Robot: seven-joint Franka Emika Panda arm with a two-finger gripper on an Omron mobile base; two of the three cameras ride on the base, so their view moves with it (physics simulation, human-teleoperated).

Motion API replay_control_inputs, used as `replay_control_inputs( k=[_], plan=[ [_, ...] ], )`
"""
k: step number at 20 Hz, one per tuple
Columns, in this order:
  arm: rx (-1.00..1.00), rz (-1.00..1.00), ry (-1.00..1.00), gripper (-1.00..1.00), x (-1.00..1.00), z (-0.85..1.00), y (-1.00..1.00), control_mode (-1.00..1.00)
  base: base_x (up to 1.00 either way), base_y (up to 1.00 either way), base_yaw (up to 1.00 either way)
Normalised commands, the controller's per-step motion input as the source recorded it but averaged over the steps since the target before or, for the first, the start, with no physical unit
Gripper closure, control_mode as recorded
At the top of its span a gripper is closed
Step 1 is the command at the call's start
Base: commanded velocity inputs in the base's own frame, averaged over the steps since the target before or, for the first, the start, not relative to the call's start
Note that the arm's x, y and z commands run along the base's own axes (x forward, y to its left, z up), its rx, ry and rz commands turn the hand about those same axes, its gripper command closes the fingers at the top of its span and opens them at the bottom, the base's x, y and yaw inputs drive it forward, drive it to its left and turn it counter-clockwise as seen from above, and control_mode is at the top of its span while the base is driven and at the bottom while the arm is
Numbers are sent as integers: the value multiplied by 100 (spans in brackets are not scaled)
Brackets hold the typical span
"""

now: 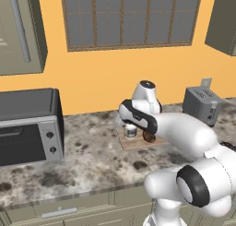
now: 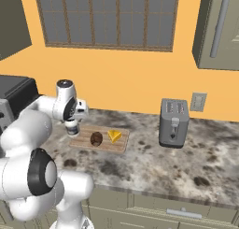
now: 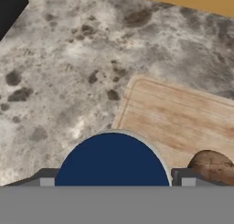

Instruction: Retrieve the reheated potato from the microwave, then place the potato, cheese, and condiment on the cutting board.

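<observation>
The condiment (image 2: 71, 128), a white jar with a dark blue lid (image 3: 113, 161), is held just above the left end of the cutting board (image 2: 105, 146). My gripper (image 3: 114, 182) comes down over it, one fingertip tight against each side of the lid, so it is shut on the jar. In the left base view the gripper (image 1: 131, 128) hangs under the bent arm above the board (image 1: 133, 143). The brown potato (image 2: 96, 139) lies mid-board and the yellow cheese (image 2: 114, 136) wedge lies right of it. The potato (image 3: 212, 166) also shows beside the right fingertip. The microwave is out of view.
A grey toaster oven (image 1: 27, 133) with two knobs sits on the counter to the left. A grey toaster (image 2: 173, 123) stands right of the board, below a wall outlet (image 2: 199, 102). Speckled counter (image 2: 154, 167) runs in front of the board; cabinets hang in the upper corners.
</observation>
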Motion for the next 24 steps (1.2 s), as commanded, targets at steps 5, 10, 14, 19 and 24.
replay_control_inputs(
  k=[5, 10, 14, 19, 24],
  plan=[
    [0, 0, 0, 100, 36, 0, -30, -100, 0, 0, 0],
    [0, 0, 3, 100, 9, -16, -24, -100, 0, 0, 0],
    [0, 0, 5, 100, 3, -39, -2, -100, 0, 0, 0],
    [0, 0, 1, 100, 19, -20, 0, -100, 0, 0, 0],
    [0, 0, 3, -100, 13, -20, 0, -100, 0, 0, 0]
  ],
)
